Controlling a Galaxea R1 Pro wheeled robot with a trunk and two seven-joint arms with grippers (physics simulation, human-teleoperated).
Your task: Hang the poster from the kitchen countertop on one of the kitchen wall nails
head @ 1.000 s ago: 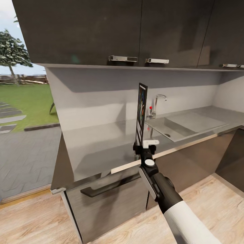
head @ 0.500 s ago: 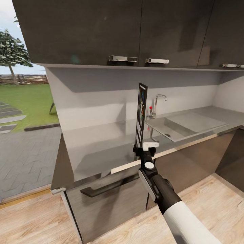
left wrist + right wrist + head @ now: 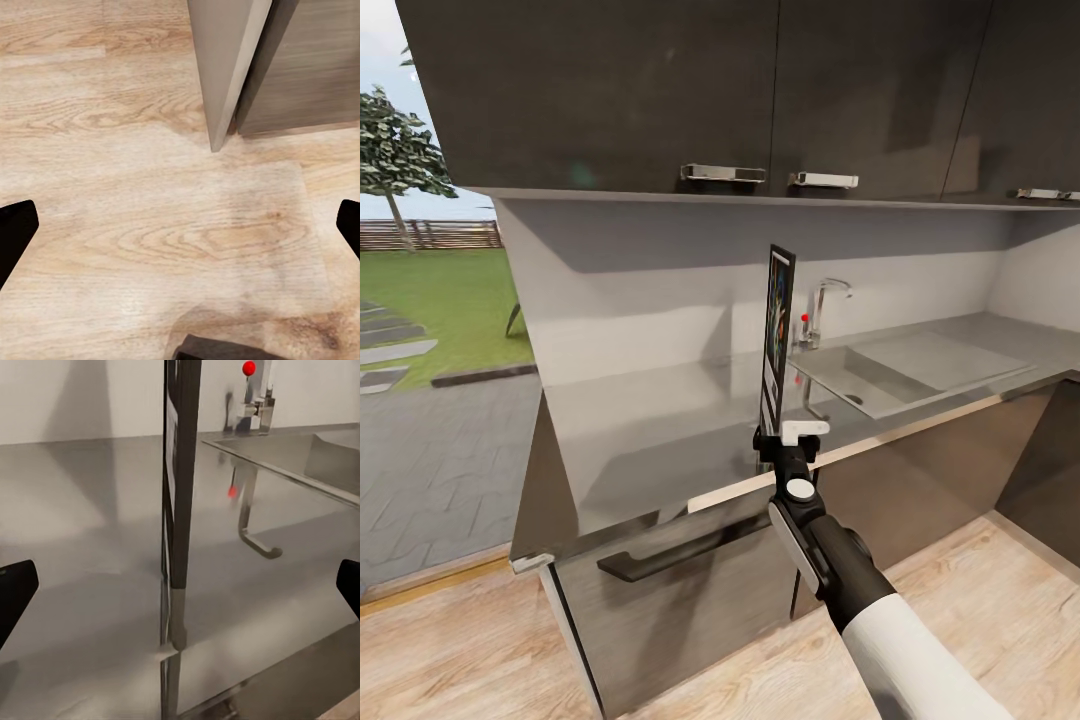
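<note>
While the head view looks down, the poster (image 3: 777, 335) stands upright, edge-on, on the worktop (image 3: 660, 430) beside the sink (image 3: 905, 365), the right gripper (image 3: 788, 437) at its bottom edge. Right wrist view: jaws apart, poster (image 3: 180, 495) between them. Left wrist view: left gripper (image 3: 180, 225) jaws apart over wooden floor (image 3: 135, 225).

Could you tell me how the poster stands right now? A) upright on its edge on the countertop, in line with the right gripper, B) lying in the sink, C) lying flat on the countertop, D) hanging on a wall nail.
A: the poster stands upright, seen edge-on, its lower end at the kitchen countertop just beyond the right gripper.
</note>
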